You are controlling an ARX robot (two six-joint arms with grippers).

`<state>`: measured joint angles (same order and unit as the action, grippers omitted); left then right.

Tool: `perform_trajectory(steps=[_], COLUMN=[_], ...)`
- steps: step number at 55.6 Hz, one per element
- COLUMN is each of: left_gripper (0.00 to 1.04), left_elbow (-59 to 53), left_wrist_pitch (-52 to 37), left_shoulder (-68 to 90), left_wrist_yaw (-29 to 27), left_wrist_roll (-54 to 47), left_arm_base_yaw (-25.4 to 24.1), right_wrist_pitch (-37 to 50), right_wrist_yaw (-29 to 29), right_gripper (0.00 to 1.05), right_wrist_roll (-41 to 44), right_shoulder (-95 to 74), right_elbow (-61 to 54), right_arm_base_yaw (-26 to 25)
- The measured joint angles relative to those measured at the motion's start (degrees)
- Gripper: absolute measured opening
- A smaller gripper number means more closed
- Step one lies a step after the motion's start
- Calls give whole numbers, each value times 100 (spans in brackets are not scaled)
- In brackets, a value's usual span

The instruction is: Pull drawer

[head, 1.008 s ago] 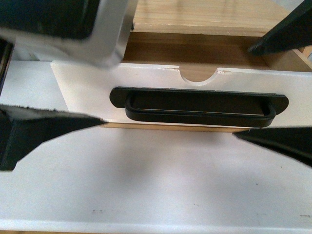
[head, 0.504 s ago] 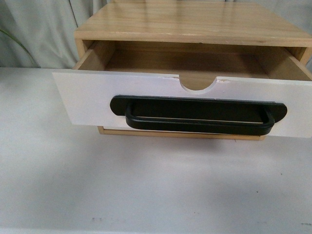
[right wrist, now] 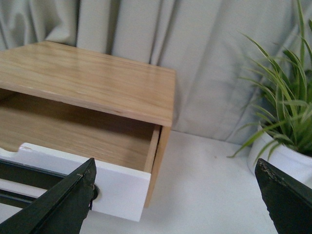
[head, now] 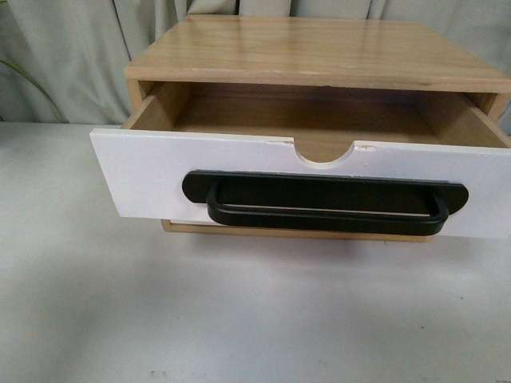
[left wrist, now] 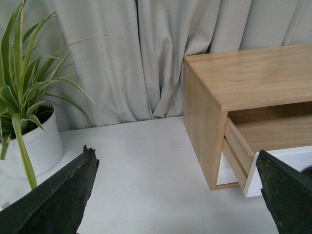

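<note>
Left gripper (left wrist: pixel 175 153) is spread wide with nothing between its fingers, and your right gripper (right wrist: pixel 175 165) is the same: open and empty. Each looks in at one side of the wooden cabinet (head: pixel 319 48) from off to its flank. Neither touches anything.

What has changed: a second ago dark fingers crowded the corners of the front view, close around the black bar handle (head: pixel 319 218). Now neither arm shows in that view at all, so you have let go and backed away.

You'll find the drawer (head: pixel 160 171) well out of the cabinet, its white front standing forward over the white table (head: pixel 239 319) and its bare wooden floor visible behind the half-round notch (head: pixel 323 152). It has kept that position since the arms left (it did not slide back in).

To my eye the pull is done. How much travel remains on the runners I cannot tell from here. If you want it further out, you would have to come back in and take the handle again. Mind the potted plant (left wrist: pixel 29 141) beside your left arm.
</note>
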<state>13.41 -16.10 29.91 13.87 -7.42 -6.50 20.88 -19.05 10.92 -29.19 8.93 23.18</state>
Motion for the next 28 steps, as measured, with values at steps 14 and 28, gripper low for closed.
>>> perform_trajectory(steps=[14,28], left_gripper=[94,43], left_elbow=[-24,-573], left_wrist_pitch=[0,2], left_shoulder=[-59,-610], left_wrist_yaw=[-365,-1377], left_wrist_roll=[350,662], left_arm_base_yaw=[136,632], right_wrist_pitch=[-4,-485], right_wrist_yaw=[-109,435], right_gripper=[95,44], right_wrist_roll=[-297,-979], right_shoulder=[13,772], right_elbow=[-17,-378], right_arm_base_yaw=[28,-776])
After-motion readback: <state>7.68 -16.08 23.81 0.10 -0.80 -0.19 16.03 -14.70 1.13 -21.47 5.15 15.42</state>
